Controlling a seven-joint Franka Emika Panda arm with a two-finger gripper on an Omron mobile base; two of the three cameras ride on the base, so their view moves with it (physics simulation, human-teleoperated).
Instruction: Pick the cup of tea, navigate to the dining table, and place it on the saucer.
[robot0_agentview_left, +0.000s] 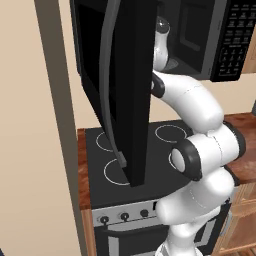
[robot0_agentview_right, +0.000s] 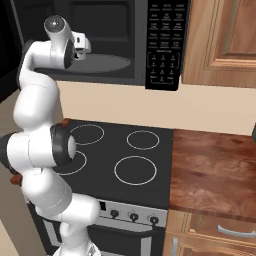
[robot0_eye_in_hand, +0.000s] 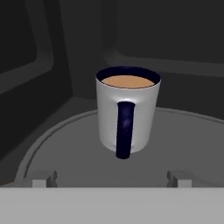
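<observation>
cup of tea (robot0_eye_in_hand: 127, 111): sitting upright on the round turntable (robot0_eye_in_hand: 65, 148) inside the microwave (robot0_agentview_right: 125, 40), dark handle facing the hand camera, light-brown liquid nearly up to the rim

end effector (robot0_eye_in_hand: 112, 180): fingers spread wide apart, nothing between them, tips just short of the cup and not touching it

arm (robot0_agentview_right: 40, 145): reaches up from the base into the microwave cavity

microwave door (robot0_agentview_left: 125, 90): swung open, hanging out over the stove

stove (robot0_agentview_right: 125, 160): black top with four ring burners, right under the microwave

counter (robot0_agentview_right: 215, 170): reddish-brown wood top beside the stove
</observation>
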